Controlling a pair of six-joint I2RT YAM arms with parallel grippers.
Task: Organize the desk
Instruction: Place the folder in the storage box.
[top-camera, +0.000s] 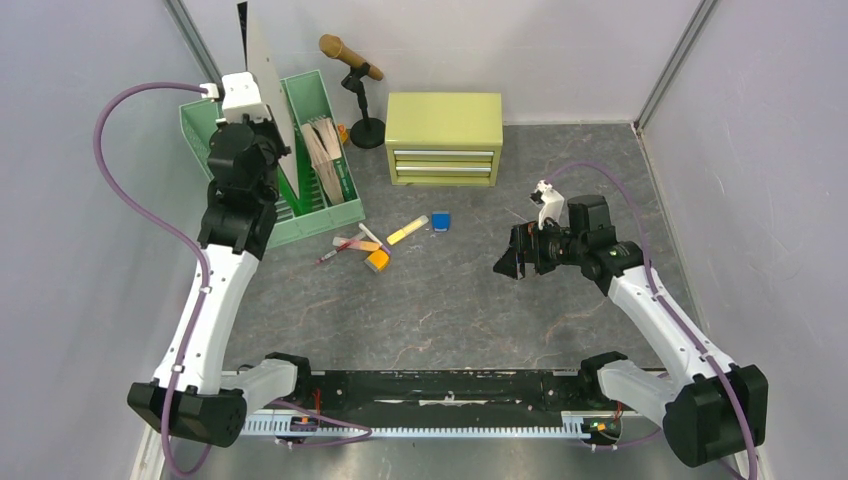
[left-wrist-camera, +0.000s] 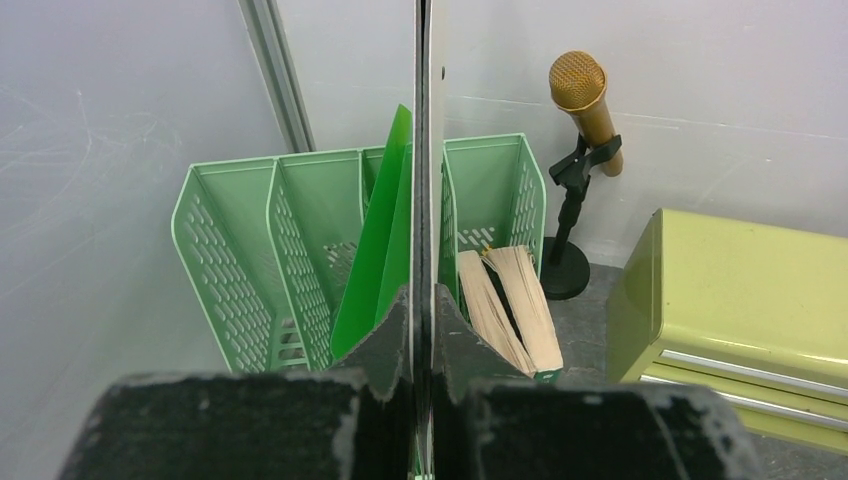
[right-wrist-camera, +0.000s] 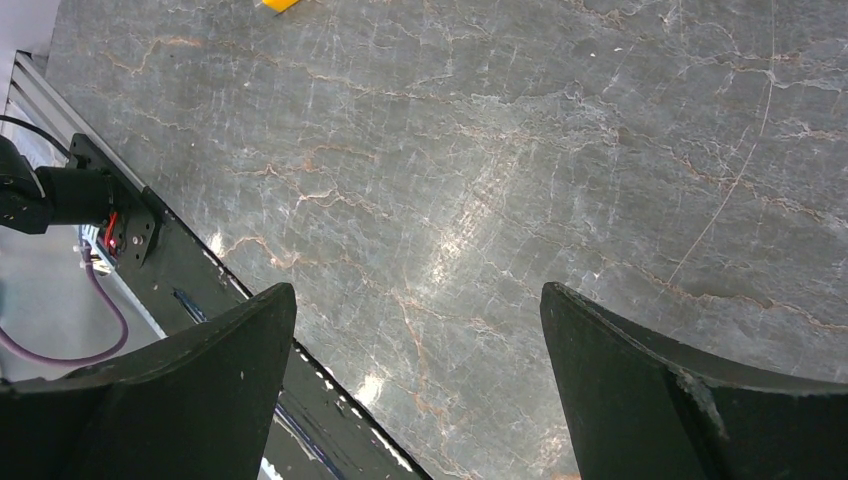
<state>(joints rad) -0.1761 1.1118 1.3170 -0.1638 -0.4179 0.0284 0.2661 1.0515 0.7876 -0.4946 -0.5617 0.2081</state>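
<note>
The left arm (top-camera: 205, 300) and right arm (top-camera: 660, 318) had white links, black joints and purple cables (top-camera: 105, 150); the right gripper (right-wrist-camera: 416, 292) had black, possibly foam-faced fingers (right-wrist-camera: 620, 390).

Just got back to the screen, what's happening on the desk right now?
The left gripper is shut on a thin pale board, holding it upright on edge over the green file rack. The rack has a green folder and a book in it. The right gripper is open and empty, hovering over bare desk. A few pens and other small items lie loose in front of the rack, not yet tidied.
</note>
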